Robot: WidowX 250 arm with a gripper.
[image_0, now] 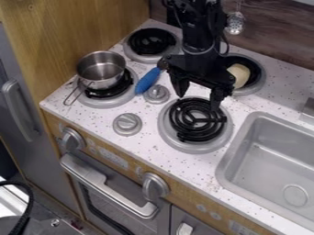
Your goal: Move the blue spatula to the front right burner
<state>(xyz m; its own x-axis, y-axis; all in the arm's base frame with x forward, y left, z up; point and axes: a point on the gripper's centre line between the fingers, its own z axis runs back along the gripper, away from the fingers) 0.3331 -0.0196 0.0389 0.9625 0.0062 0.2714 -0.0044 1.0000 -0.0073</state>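
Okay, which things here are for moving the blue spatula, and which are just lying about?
For the job: blue spatula, front right burner, gripper.

Just around: metal pot, pale object on the back right burner, hanging utensil.

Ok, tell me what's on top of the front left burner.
A metal pot sits on it. Some of the dark coil shows below and right of the pot; the rest of the coil is hidden underneath.

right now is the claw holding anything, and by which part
Nothing is held: the claw is open near the front right burner, with nothing between its fingers.
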